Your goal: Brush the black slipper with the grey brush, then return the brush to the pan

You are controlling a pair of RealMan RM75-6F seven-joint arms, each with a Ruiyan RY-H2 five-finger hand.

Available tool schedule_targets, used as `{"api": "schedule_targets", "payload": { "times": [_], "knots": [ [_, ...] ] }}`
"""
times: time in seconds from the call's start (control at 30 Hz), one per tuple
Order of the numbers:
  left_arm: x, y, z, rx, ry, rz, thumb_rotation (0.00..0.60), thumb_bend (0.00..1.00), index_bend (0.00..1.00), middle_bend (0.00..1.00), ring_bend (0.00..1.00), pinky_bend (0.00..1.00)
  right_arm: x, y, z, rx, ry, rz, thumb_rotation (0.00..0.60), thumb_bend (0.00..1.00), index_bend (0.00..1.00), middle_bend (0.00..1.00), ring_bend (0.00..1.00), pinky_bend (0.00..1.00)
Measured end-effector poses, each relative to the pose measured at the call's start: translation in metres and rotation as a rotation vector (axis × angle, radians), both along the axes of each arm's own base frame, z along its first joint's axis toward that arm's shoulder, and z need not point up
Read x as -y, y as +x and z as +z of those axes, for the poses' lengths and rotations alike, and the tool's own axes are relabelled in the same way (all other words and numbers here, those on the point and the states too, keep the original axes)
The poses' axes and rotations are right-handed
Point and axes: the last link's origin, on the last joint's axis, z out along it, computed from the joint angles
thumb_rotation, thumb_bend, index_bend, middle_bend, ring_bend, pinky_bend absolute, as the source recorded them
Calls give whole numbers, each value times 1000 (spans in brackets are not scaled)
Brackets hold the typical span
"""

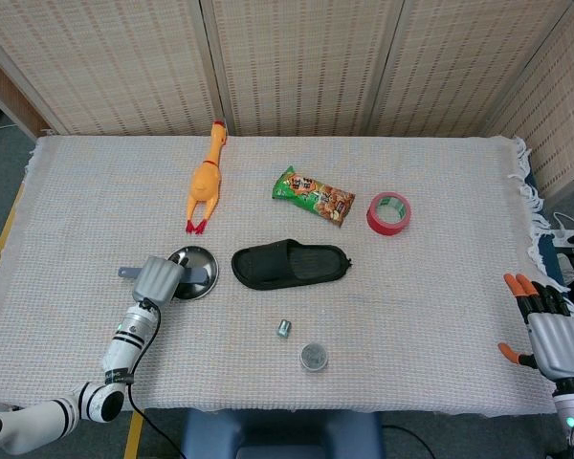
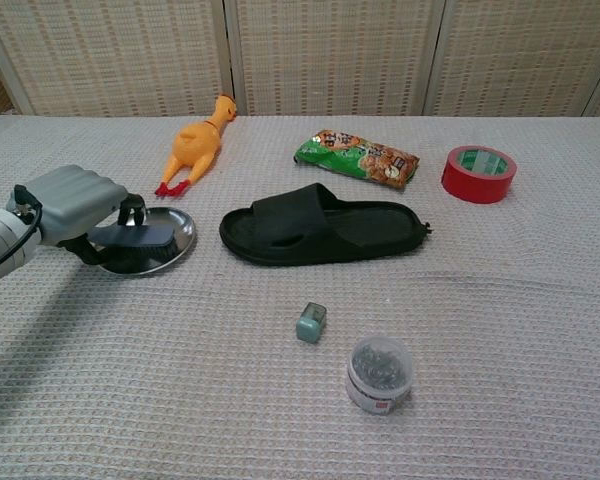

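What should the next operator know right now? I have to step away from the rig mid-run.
Left hand: fingers wrapped around the handle of the grey brush, whose bristle end sits over the pan.
Right hand: at the table's near right corner, fingers apart, holding nothing.
Black slipper: flat on the cloth, just right of the pan, apart from it.
Done: brush is gripped. Whether any brushing has happened cannot be told from the pictures.
Left: if not, brush the slipper; then put the brush back in the pan and let go.
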Motion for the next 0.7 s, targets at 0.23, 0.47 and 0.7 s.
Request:
{"api": "schedule_targets", "payload": {
  "times": [0.23,0.47,0.7],
  "knots": [
    [2,2,1,53,9,-17,600,410,609,707,661,971,0,1,0,3,0,0,600,88,0,0,0,0],
    [4,-2,7,96,49,-37,600,464,679,790,666,983,0,1,1,5,-5,5,600,88,0,0,0,0],
    [8,10,10,137,53,-54,600,475,685,799,670,987,11,-4,-5,-19,-14,36,600,105,0,0,0,0]
  ]
}}
